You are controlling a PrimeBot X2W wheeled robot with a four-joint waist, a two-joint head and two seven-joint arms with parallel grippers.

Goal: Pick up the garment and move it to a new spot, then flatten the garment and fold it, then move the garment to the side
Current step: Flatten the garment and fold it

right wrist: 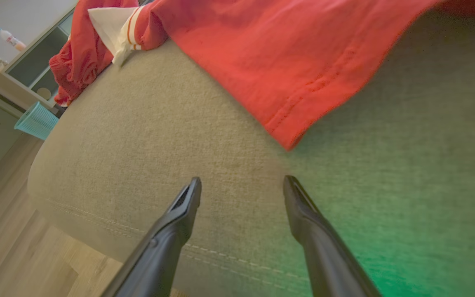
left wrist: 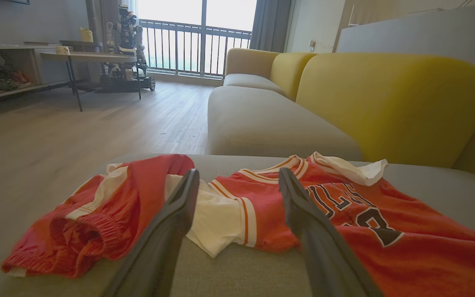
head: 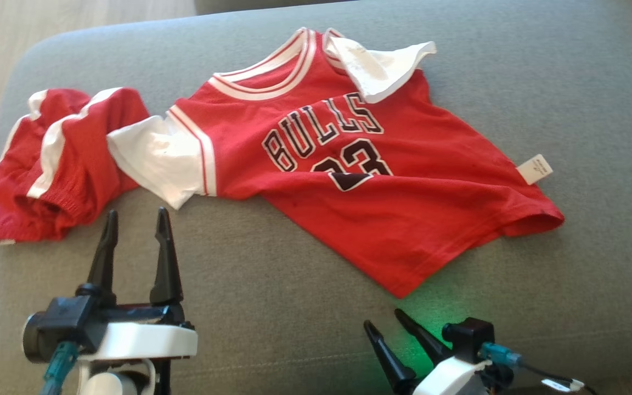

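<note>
Garment = jersey [head: 382,181], face up across centre and upper right of head view on the grey seat [head: 272,285], logo + number showing. Mostly spread but not flat: far sleeve [head: 387,63] is flipped back over the shoulder at top centre, near sleeve [head: 157,159] is creased at centre left, and hem corner [head: 398,293] points to bottom centre. My read: it's laid out w/ bare seat round it so both arms can get at the edges. Flattening looks like the step in hand, fold not begun. Red shorts [head: 58,164] are bunched at left of frame, touching the near sleeve; can't tell if joined to the jersey.

L gripper [head: 137,214] is at lower left, fingers apart, nothing btw them. Its tips point up-frame at the gap btw shorts and near sleeve, just short of the cloth. In left wrist view the near sleeve sits beyond the tips, framed by the two fingers.

R gripper [head: 383,318] is at bottom, right of centre, also spread wide and empty, over bare seat. Hem corner lies just up-frame of its tips, not touching. In right wrist view there's seat fabric btw corner and tips. Green glow [head: 431,312] on the seat by it, prob. a light on the rig.

Both prob. empty bc each is lined up on its own edge: L for the sleeve, R for the hem corner.
</note>
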